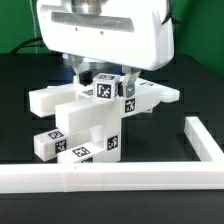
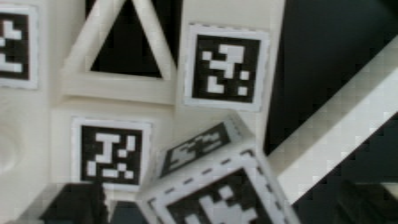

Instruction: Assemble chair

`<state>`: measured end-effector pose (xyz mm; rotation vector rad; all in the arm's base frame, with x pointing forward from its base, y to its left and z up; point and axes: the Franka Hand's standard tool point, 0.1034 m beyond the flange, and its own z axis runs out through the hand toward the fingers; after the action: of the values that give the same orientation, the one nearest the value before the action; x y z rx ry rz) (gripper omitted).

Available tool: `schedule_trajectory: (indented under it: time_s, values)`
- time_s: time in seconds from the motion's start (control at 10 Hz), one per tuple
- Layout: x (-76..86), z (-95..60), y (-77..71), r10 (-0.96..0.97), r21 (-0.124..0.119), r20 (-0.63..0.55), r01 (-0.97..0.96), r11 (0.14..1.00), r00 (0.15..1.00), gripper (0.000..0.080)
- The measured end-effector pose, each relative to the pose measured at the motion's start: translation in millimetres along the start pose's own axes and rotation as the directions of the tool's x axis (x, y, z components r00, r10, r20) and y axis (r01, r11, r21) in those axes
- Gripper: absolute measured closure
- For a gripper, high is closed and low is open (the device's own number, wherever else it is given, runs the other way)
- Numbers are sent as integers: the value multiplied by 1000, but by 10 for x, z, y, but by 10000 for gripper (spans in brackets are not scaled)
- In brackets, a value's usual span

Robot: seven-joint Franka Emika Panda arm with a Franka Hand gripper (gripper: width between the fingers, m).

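Observation:
The chair (image 1: 88, 118) is a cluster of glossy white blocky pieces with black-and-white tags, joined in the middle of the black table. My gripper (image 1: 103, 80) hangs straight over its top, its white body above the upper pieces. In the wrist view my gripper (image 2: 214, 207) stands open, with a tilted tagged small block (image 2: 222, 195) between the dark fingertips (image 2: 79, 205) and a gap on each side. Beyond it lies the X-braced panel (image 2: 125, 50) with its tags.
A long white L-shaped rail (image 1: 110, 178) runs along the front of the table and turns back along the exterior view's right (image 1: 205, 145). Bars of the chair stick out toward the exterior view's left (image 1: 48, 102) and right (image 1: 160, 97).

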<state>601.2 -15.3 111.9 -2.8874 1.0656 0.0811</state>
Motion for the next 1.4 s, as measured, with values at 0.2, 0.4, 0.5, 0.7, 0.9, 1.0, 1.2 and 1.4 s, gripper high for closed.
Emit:
schedule_trajectory:
  time_s: [0.2, 0.4, 0.5, 0.7, 0.9, 1.0, 1.2, 1.4]
  values:
    - [-6, 6, 0, -119, -15, -3, 118, 993, 993, 151]
    - [-7, 8, 1, -235, -24, -3, 235, 972, 972, 151]
    - [-2, 11, 2, -288, -24, -6, 287, 958, 958, 151]
    - [1, 11, 5, -285, -24, -6, 285, 958, 959, 284]
    - [0, 11, 3, -252, -22, -7, 252, 967, 968, 515]
    - [1, 11, 4, -254, -22, -7, 254, 967, 967, 515]
    - [-2, 12, 0, -141, -19, -8, 141, 990, 990, 515]
    - [9, 18, 1, 26, 6, -15, -26, 1000, 1000, 515]
